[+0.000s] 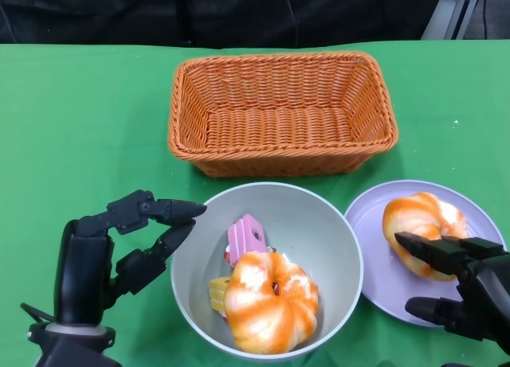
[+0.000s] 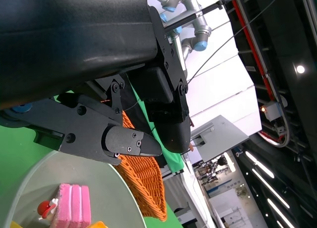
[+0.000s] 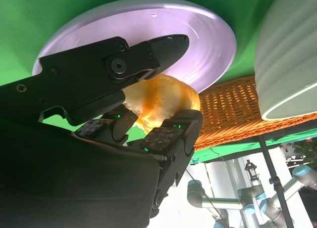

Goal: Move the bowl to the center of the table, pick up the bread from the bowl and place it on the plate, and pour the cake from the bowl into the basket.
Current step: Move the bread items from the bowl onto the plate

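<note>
The pale grey bowl (image 1: 307,216) stands at the table's near middle. It holds an orange-and-white bread (image 1: 271,299), a pink cake slice (image 1: 245,238) and a yellow piece (image 1: 219,291). A second bread (image 1: 422,216) lies on the lilac plate (image 1: 374,224) to the right. My right hand (image 1: 470,283) is at the plate with its fingers spread. One finger crosses the bread's near edge and the thumb stays clear of it. In the right wrist view the bread (image 3: 163,97) shows between the fingers. My left hand (image 1: 119,247) is beside the bowl's left rim, fingers apart, holding nothing.
An empty orange wicker basket (image 1: 279,164) stands just behind the bowl and almost touches its far rim. Green cloth covers the table. In the left wrist view the basket (image 2: 143,181) shows beyond the bowl (image 2: 114,193).
</note>
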You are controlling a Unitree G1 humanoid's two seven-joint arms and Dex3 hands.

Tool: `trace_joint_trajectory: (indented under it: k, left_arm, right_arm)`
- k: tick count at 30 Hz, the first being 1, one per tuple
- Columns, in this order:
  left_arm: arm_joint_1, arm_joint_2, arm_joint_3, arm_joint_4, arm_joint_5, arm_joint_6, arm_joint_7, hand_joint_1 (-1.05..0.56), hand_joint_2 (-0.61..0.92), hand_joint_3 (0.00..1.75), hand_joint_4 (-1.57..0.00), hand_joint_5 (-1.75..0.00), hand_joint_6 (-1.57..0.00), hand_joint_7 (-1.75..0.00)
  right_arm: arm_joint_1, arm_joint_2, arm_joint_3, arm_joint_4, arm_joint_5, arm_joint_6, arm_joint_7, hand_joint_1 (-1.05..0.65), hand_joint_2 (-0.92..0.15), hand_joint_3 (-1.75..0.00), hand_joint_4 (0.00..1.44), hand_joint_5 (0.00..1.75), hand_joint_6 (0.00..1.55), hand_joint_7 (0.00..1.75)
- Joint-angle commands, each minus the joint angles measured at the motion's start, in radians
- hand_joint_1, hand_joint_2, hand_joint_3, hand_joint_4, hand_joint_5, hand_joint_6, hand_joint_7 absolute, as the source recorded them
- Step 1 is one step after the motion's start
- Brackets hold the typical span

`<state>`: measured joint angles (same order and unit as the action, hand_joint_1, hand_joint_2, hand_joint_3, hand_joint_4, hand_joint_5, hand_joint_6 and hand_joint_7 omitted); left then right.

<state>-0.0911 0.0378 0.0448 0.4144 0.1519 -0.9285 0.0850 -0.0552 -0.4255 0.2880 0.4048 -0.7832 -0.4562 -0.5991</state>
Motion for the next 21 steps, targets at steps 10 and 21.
trace_joint_trajectory:
  k: [10,21]
  left_arm:
    - [0.011,0.017,0.002,-0.005,-0.013,-0.005,-0.005,-0.22,0.92,0.21,-0.8,-1.06,-1.01,-0.52]
    - [0.012,0.017,0.003,-0.001,-0.007,-0.01,-0.001,-0.22,0.92,0.21,-0.8,-1.06,-1.01,-0.52]
  right_arm:
    - [-0.035,0.015,-0.013,0.08,-0.003,-0.091,-0.189,-0.15,-0.92,-0.08,1.03,0.61,0.97,0.04]
    - [-0.065,0.004,0.007,0.142,-0.017,-0.152,-0.232,-0.07,-0.83,-0.34,1.07,0.57,1.24,0.04]
